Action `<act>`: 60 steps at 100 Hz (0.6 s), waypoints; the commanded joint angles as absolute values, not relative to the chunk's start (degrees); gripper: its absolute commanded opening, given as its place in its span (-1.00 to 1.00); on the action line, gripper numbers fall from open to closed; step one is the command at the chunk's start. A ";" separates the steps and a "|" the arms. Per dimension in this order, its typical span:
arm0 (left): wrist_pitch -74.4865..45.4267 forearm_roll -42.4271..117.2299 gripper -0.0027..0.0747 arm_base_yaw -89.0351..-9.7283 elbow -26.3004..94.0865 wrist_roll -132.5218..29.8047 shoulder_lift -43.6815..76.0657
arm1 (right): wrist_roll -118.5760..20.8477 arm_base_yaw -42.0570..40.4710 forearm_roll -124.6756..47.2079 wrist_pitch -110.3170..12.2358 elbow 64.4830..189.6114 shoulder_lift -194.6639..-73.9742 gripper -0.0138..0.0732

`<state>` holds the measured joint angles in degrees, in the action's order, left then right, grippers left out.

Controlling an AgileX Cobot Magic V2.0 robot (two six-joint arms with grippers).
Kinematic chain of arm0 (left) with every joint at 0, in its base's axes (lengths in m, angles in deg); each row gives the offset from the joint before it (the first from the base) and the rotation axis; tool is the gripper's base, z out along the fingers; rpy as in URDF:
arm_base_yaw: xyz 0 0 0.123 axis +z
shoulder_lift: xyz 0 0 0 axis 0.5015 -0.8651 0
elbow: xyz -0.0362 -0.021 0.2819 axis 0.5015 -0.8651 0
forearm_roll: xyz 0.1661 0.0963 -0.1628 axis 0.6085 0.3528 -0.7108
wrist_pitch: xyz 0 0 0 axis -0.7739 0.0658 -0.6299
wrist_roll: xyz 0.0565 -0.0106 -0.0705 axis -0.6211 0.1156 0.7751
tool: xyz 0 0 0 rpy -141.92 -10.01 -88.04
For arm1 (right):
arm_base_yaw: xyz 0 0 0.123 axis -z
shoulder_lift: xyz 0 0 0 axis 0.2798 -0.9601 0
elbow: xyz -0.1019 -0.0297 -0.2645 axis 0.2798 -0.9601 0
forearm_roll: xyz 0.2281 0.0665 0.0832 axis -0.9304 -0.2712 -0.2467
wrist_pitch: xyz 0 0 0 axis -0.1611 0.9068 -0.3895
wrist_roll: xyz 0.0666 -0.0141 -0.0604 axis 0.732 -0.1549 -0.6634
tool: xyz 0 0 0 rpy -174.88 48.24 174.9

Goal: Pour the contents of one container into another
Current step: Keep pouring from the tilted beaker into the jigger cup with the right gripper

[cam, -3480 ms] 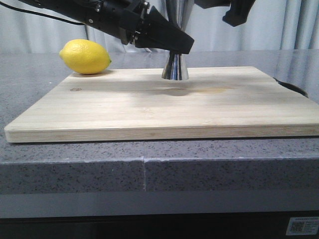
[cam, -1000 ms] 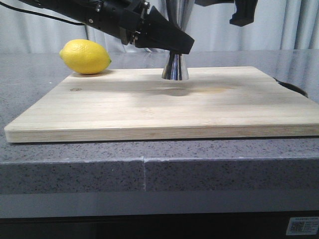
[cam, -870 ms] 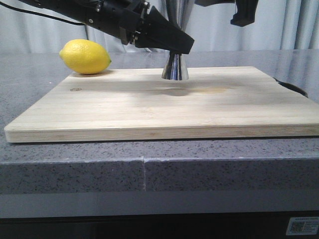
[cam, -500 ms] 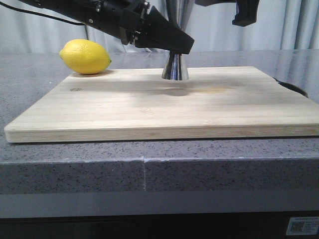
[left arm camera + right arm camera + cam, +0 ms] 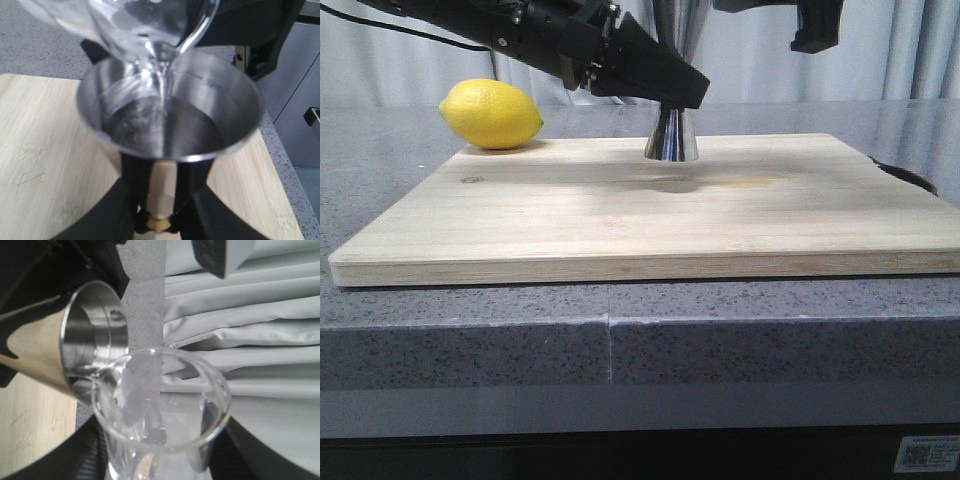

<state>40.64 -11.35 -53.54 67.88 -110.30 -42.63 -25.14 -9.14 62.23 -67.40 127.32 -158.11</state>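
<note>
**Two vessels, one thin stream between them**

Two containers meet lip to rim here; the clear glass beaker is tipped over the open cup of the steel jigger, its pouring lip just above the rim so that a narrow thread of liquid drops inside, not over the edge; dark liquid already pools in the cup.

The left gripper is clamped on the jigger at its narrow waist, one black finger on each side of the gold band; judged from this, the hold is there to keep a tall, top-heavy, slippery piece upright under the pour. In the front view the jigger's flared foot stands on the wooden board, toward its far edge, with the left arm's dark fingers crossing in front of the waist.

The right gripper grips the beaker low on its body, fingers closed on the glass at either side; holding it low leaves the lip free and lets the wrist set the tilt. In the front view only a dark part of that arm shows at the top; the beaker itself is out of frame there.

Materials: polished, mirror-like steel, hourglass in form; thin smooth glass with a rolled rim; pale, fine-grained wood; speckled grey stone counter; a waxy yellow lemon sits on the board's far left corner, well apart from the pour.
</note>
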 commanded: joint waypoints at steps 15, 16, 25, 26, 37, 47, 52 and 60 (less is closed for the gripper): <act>45.34 -15.82 -0.80 -54.18 69.64 -109.75 -39.71 | -25.22 -9.14 62.94 -67.14 129.41 -155.59 -0.07; 45.34 -15.82 -0.80 -54.18 69.64 -109.75 -39.71 | -25.22 -9.14 62.94 -67.14 129.41 -155.59 -0.07; 45.34 -15.82 -0.80 -54.18 69.64 -109.75 -39.71 | -25.22 -9.14 63.07 -66.99 129.41 -155.59 -0.07; 45.34 -15.82 -0.80 -54.18 69.64 -109.75 -39.71 | -25.22 -9.14 63.07 -67.00 129.41 -155.59 -0.07; 45.34 -15.82 -0.80 -54.18 69.64 -109.75 -39.71 | -25.22 -9.14 63.36 -66.71 129.41 -155.59 -0.07; 45.34 -15.82 -0.80 -54.18 69.64 -109.75 -39.71 | -25.22 -9.14 63.72 -66.71 129.41 -155.59 -0.07; 45.34 -15.82 -0.80 -54.18 69.64 -109.75 -39.71 | -25.22 -9.14 64.00 -66.71 129.41 -155.59 -0.07; 45.34 -15.82 -0.80 -54.18 69.64 -109.75 -39.71 | -25.22 -9.14 64.25 -66.71 129.41 -155.59 -0.07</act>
